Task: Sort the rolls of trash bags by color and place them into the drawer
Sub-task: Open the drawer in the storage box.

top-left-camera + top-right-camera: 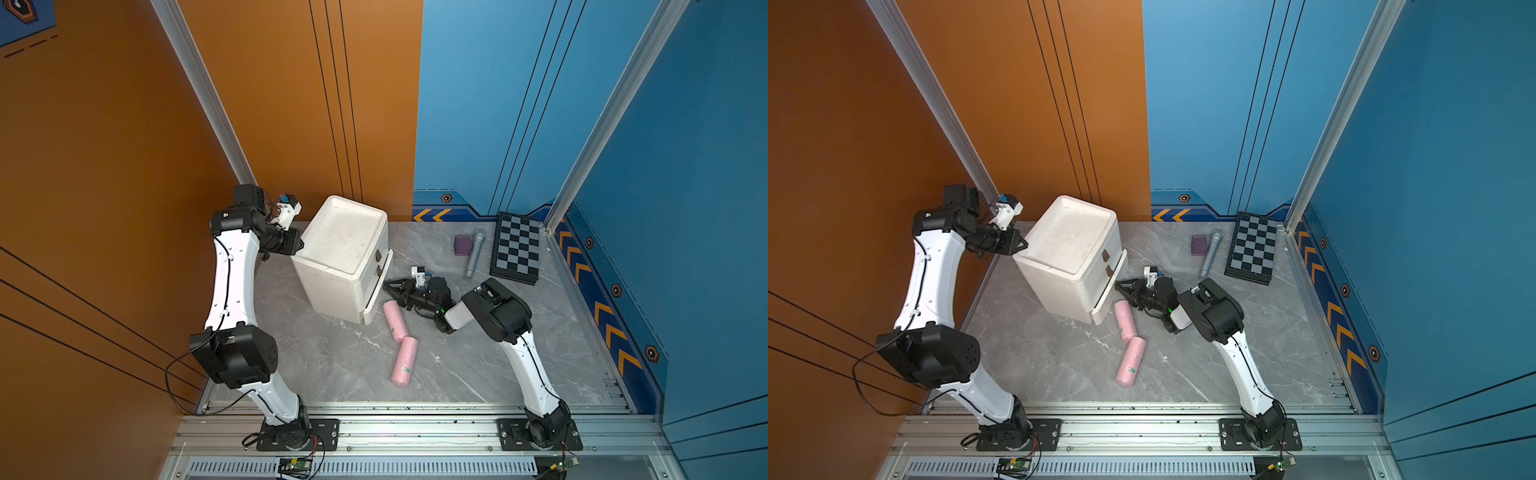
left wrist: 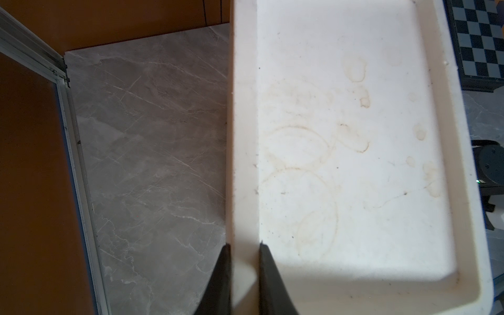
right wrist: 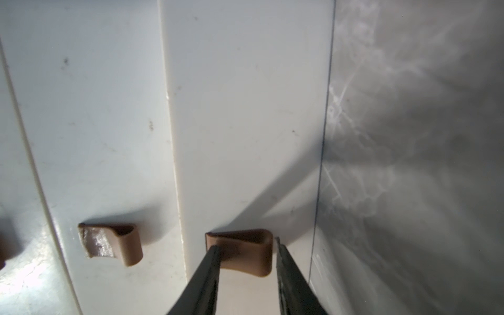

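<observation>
My left gripper point(image 2: 245, 245), nearly closed, clamps the top rim of the drawer point(image 1: 332, 291). My right gripper point(image 3: 246, 242) stands narrowly open around the lowest pull tab point(image 3: 245, 257), with one finger touching it. A pink roll point(image 1: 395, 320) and a second pink roll point(image 1: 404, 360) lie on the bench point(image 1: 332, 365) by the drawer front. They are nearly end to end, with their long axes running toward my bases. The chequered board point(image 1: 517, 249) sits well apart.

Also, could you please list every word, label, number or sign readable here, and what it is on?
No legible text anywhere.
Near pink roll and far pink roll: green labels, too small to read.
Yellow chevrons and hexagon emblems on the blue wall: wordless.
</observation>
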Tool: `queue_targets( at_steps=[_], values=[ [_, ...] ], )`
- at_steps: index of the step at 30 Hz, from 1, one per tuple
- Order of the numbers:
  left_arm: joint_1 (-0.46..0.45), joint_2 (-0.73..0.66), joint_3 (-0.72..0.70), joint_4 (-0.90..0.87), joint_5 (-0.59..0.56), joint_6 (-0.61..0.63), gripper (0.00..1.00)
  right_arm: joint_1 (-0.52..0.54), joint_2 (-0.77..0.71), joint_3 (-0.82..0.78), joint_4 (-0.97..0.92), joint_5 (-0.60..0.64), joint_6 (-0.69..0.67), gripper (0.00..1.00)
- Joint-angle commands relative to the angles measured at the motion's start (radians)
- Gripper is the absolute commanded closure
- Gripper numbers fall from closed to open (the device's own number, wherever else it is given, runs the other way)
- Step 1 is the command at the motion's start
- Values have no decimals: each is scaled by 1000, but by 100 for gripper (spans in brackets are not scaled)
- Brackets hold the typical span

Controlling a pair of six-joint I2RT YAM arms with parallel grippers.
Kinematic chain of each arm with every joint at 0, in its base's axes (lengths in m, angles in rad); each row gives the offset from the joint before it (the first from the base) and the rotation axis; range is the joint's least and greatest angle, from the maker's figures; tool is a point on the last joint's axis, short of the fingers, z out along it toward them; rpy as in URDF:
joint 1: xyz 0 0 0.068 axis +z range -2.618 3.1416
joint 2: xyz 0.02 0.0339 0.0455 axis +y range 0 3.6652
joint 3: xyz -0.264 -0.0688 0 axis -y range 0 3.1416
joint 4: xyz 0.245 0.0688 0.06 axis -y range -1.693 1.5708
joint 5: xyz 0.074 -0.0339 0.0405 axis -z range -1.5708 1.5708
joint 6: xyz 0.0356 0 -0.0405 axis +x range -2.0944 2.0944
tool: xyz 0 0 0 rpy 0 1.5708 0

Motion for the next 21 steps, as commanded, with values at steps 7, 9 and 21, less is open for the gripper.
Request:
queue_targets(
  at_steps=[7, 9, 21],
  values=[
    [-38, -25, -34, -143, 79, 7, 100, 8, 20, 22, 113, 20, 60, 61],
    [-38, -25, -35, -143, 79, 7, 100, 7, 19, 19, 140, 21, 78, 61],
    [-41, -27, -41, -143, 77, 7, 100, -2, -26, -11, 179, 30, 107, 62]
  ],
)
